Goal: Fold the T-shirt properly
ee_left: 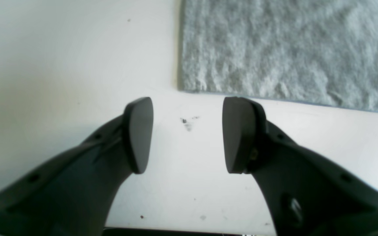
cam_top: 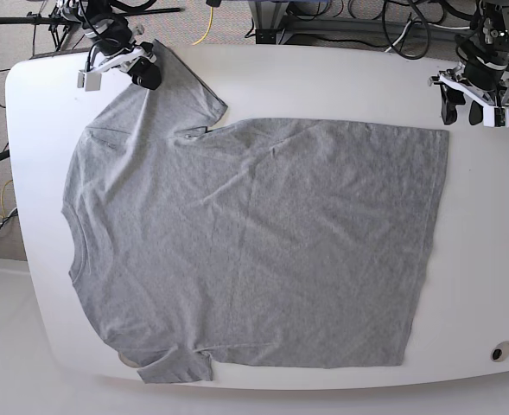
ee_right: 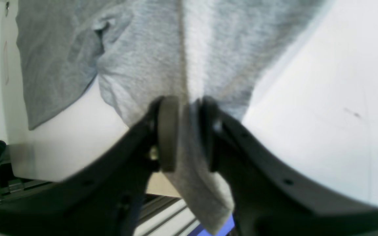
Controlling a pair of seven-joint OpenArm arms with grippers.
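Lies flat on the table (cam_top: pixel 323 73): T-shirt (cam_top: pixel 254 251), long axis 9 to 3 o'clock, collar at 9. Pinches far sleeve at 11 o'clock: right gripper (ee_right: pixel 185 131). Hovers spread and empty beyond hem corner at 2 o'clock: left gripper (ee_left: pixel 187 134), cloth just ahead.

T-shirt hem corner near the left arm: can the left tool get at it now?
Probably yes. The left tool stands open over bare table, the T-shirt corner just ahead, nothing between.
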